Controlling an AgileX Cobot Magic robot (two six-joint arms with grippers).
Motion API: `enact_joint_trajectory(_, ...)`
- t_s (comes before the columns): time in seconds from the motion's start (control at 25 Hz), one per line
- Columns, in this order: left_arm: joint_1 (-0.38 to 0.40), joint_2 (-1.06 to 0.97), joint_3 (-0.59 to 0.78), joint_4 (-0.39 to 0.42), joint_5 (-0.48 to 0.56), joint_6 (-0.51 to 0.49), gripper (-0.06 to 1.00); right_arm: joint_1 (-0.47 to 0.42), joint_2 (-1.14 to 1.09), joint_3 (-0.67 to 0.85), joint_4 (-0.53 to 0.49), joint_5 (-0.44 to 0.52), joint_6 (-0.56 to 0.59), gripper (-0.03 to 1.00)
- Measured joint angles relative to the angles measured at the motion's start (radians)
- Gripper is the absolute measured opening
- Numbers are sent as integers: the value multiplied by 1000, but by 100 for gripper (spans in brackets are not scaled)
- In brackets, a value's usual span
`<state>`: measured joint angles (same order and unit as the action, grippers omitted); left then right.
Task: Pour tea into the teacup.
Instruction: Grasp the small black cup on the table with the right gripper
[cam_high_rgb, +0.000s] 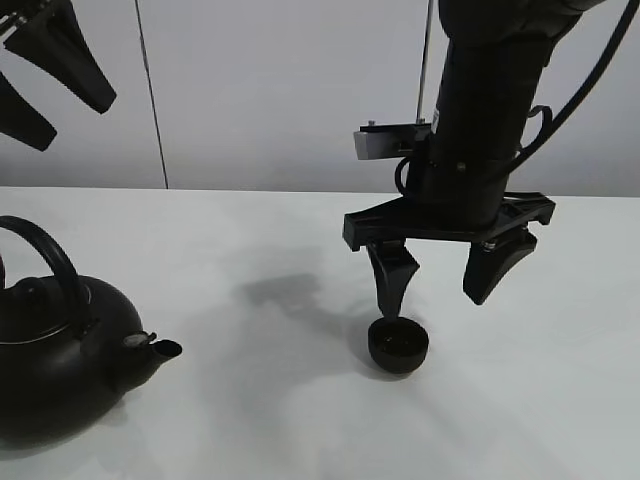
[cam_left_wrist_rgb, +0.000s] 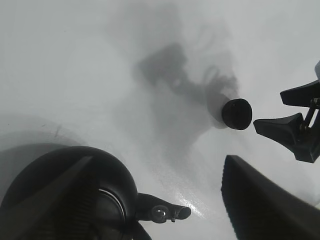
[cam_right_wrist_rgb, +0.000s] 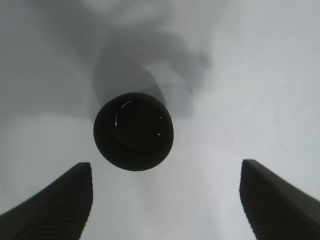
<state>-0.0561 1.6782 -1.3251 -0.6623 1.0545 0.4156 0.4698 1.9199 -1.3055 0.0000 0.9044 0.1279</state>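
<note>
The small black teacup (cam_high_rgb: 398, 345) stands upright on the white table, right of centre; no tea shows in it or anywhere. My right gripper (cam_high_rgb: 435, 305) hangs open and empty just above it, one finger (cam_high_rgb: 393, 280) right over the cup's rim. In the right wrist view the teacup (cam_right_wrist_rgb: 133, 131) lies before the open gripper (cam_right_wrist_rgb: 166, 164), nearer one finger. The big black teapot (cam_high_rgb: 60, 370) with arched handle stands at the front left, spout toward the cup. My left gripper (cam_high_rgb: 70, 120) is open, high above it. The left wrist view shows teapot (cam_left_wrist_rgb: 75, 190) and teacup (cam_left_wrist_rgb: 237, 114).
The white table (cam_high_rgb: 250, 250) ends at a pale wall (cam_high_rgb: 280, 90) behind. The right gripper's fingers (cam_left_wrist_rgb: 280, 127) show beside the cup in the left wrist view. The arms cast soft shadows (cam_high_rgb: 285, 295) on the table.
</note>
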Motion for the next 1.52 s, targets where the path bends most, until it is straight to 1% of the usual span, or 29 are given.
enact_joint_trajectory(0.2,0,0,0,0,-3,0,51,0,0,0,11,-7,3,56)
enact_joint_trajectory(0.44,0,0,0,0,-4,0,51,0,6,-5,0,-5,3,56)
enact_joint_trajectory(0.64,0,0,0,0,-4,0,51,0,83,-80,-8,45,3,56)
enact_joint_trajectory(0.84,0,0,0,0,-4,1,51,0,107,-159,-10,59,3,56)
enact_joint_trajectory(1.04,0,0,0,0,-4,1,51,26,153,-163,-8,109,-14,56)
enact_joint_trajectory(1.24,0,0,0,0,-8,1,51,63,166,-163,-10,89,-20,56)
enact_joint_trajectory(1.52,0,0,0,0,-19,1,51,63,166,-163,-64,99,-15,56)
